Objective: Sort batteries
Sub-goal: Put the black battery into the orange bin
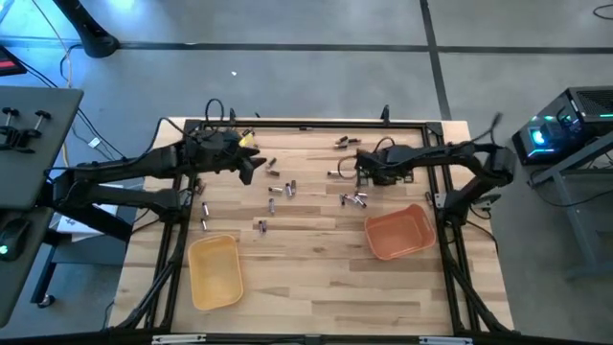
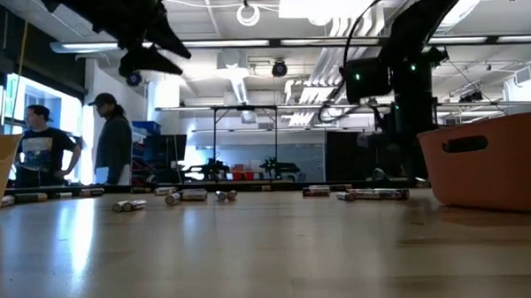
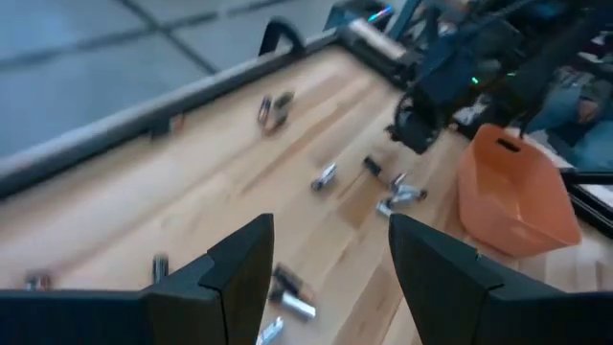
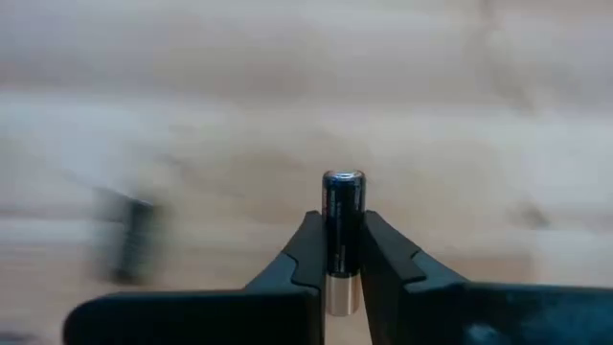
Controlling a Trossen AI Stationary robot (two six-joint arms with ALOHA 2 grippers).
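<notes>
The wooden table [image 1: 316, 287] stands on a grey floor [image 1: 306, 57] crossed by dark seams. Beyond it lies an open workshop with bright ceiling lights [image 2: 309, 6], exposed pipes and bright windows [image 2: 25, 104] at one side. Two people [image 2: 115, 141] stand near the windows.

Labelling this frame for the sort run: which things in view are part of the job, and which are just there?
Job:
- loose batteries scattered on the table
- battery clamped in the right gripper
- left gripper, open, raised above the table
- yellow tray
- orange tray

Just there:
- two people in the room behind
- black frame along the table's edge
</notes>
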